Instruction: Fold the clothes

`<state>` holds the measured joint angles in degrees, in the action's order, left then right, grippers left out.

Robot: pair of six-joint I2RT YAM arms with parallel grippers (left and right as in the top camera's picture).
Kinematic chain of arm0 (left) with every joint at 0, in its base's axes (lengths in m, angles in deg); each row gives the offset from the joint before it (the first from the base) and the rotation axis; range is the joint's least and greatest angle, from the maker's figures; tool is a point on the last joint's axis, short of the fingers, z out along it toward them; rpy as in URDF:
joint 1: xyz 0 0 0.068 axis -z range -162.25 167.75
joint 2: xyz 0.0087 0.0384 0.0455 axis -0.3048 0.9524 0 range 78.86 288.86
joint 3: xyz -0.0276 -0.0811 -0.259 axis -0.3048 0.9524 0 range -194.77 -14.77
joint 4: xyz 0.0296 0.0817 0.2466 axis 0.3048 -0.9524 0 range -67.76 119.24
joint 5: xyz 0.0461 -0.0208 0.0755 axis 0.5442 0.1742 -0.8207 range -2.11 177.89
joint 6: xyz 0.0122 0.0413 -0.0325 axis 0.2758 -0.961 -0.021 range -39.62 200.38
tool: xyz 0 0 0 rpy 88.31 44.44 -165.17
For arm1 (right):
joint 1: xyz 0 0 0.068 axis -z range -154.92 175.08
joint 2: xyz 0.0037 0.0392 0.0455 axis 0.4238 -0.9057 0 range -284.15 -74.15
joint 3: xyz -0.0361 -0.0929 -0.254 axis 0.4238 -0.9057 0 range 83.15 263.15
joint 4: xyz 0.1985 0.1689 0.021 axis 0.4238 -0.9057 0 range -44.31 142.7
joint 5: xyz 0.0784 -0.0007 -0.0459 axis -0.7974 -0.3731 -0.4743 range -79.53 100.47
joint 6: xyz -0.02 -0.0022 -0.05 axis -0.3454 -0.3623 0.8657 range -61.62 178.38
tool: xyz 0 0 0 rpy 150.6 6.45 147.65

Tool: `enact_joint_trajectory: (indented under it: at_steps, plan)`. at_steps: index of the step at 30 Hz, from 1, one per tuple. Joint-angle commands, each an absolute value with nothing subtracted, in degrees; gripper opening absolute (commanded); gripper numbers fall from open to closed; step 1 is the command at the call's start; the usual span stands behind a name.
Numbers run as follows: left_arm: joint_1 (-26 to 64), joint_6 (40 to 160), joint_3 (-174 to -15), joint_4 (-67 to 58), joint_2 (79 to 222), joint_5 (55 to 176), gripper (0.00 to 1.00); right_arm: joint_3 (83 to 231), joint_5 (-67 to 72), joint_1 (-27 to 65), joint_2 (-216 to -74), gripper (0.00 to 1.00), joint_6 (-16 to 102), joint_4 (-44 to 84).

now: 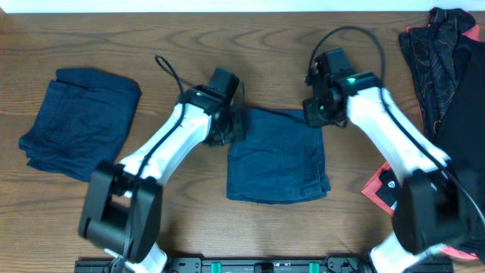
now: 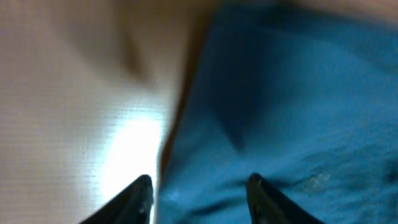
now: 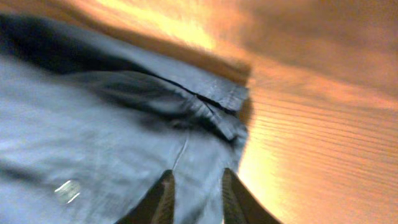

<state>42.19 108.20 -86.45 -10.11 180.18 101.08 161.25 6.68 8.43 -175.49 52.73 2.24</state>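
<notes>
**A:** Where did the navy garment [image 1: 276,159] sit relative to the arms?

**B:** Middle of the bench [image 1: 91,30], flat, near square, no strong long axis. Its far edge ran left-right. Left gripper [image 1: 226,130] was at the far-left corner and right gripper [image 1: 317,112] at the far-right. The cloth spread from both toward the robot.

**A:** Jaws?

**B:** Left was wide, straddling the cloth edge, nothing clamped. Right showed a narrow gap over the hem, couldn't tell if it pinched.

**A:** Next fold?

**B:** Probably far edge toward near.
</notes>
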Motion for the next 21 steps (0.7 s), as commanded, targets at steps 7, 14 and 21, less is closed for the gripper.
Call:
enact_joint_trajectory:
  at_steps: [7,14,21]
  plan:
    - [41.8,100.09,-87.43,11.86,178.43,94.66,0.52,162.06,-4.51,5.57,-166.38,0.27,52.38,-15.31]
    - [41.8,100.11,-87.43,16.71,183.07,94.7,0.52,154.28,-8.62,1.24,-166.38,0.27,52.01,-14.88]
    - [41.8,100.11,-87.43,15.18,188.88,94.72,0.52,145.49,-12.05,-0.22,-166.38,0.27,51.11,-9.24]
